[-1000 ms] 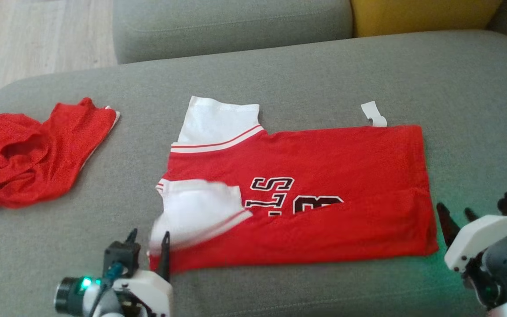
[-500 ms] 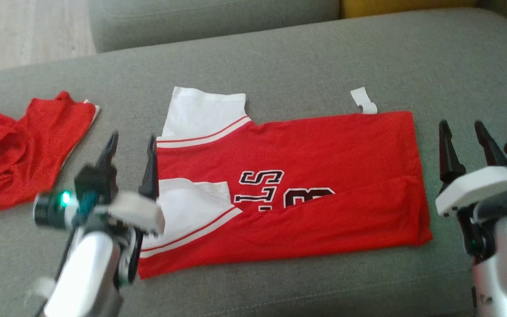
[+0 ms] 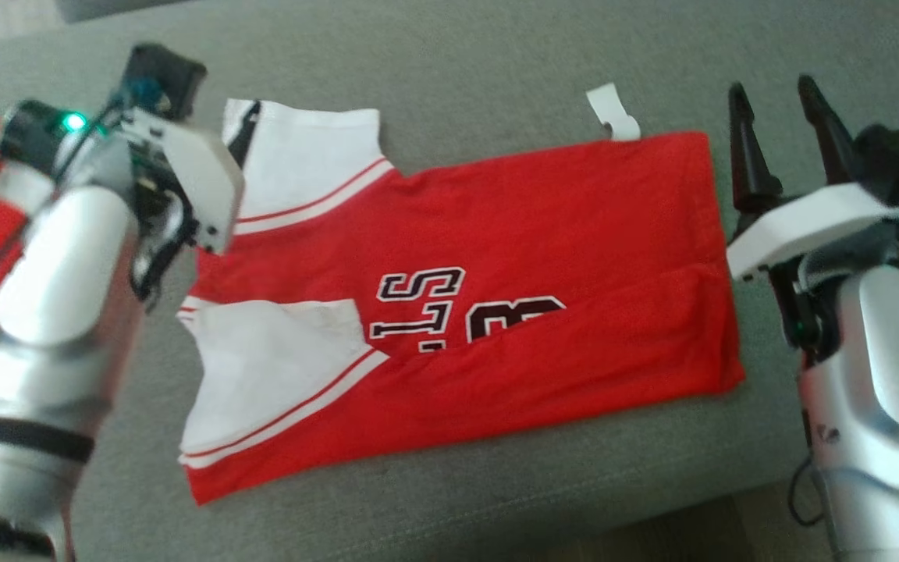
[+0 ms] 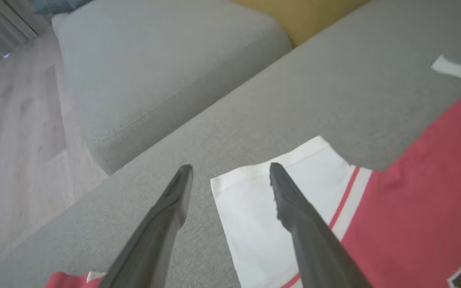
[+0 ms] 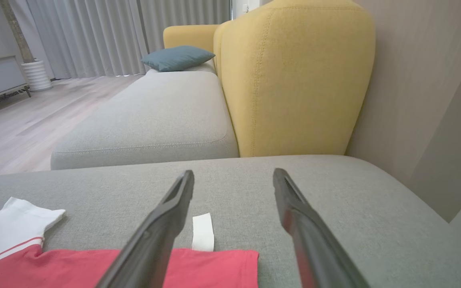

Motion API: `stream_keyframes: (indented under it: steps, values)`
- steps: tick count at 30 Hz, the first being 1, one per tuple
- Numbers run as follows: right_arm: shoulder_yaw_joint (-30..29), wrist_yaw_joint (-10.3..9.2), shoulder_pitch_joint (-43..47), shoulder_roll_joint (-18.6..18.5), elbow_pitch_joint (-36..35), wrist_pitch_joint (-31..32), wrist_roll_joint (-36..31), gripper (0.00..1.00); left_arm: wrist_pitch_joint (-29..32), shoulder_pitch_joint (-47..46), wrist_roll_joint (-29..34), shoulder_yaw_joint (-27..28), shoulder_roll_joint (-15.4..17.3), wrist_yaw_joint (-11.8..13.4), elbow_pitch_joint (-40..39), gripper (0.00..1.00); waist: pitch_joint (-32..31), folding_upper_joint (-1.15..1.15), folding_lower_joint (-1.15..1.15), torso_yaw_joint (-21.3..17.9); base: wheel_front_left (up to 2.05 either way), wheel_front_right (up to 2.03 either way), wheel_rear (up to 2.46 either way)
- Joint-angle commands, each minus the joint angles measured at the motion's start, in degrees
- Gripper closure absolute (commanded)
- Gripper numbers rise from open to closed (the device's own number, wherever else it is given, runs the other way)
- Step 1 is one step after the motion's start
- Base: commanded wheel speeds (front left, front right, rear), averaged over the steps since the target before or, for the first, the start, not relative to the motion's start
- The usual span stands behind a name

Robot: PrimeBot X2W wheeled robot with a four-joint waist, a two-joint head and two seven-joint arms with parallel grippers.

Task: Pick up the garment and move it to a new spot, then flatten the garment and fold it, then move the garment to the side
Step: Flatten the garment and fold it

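Left pincer (image 4: 230, 172) gapes empty over the garment (image 3: 496, 257) — its ten-o'clock sleeve (image 4: 278, 192) — right pincer (image 3: 769, 87) likewise near two o'clock; pinch both far edges level, probably, and fold toward six.

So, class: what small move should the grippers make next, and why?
Probably lower both to pinch the far edge of the jersey: the left gripper hangs open over the white far sleeve, the right gripper open by the far hem corner.
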Motion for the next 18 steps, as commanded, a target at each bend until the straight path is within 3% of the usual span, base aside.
stream_keyframes:
  steps: [1,11,18]
  values:
    - [1.68,0.20,-2.41,0.30,-1.67,-0.60,0.27,0.00,1.38,-3.72,-0.22,0.90,2.50,-0.24,0.21,0.00,2.30,0.00,0.00,-2.12,0.00,0.00,0.00]
    - [5.58,0.20,-7.47,0.80,-1.00,-2.05,1.71,0.00,3.39,-14.13,0.70,-5.15,6.69,-0.64,13.61,0.00,7.50,0.00,0.00,-6.10,0.00,0.00,0.00]
    - [6.36,0.20,-8.40,1.08,-1.41,-2.85,2.51,0.00,2.47,-17.54,-0.28,-6.01,6.30,-0.73,19.87,0.00,9.66,0.00,0.00,-7.60,0.00,0.00,0.00]
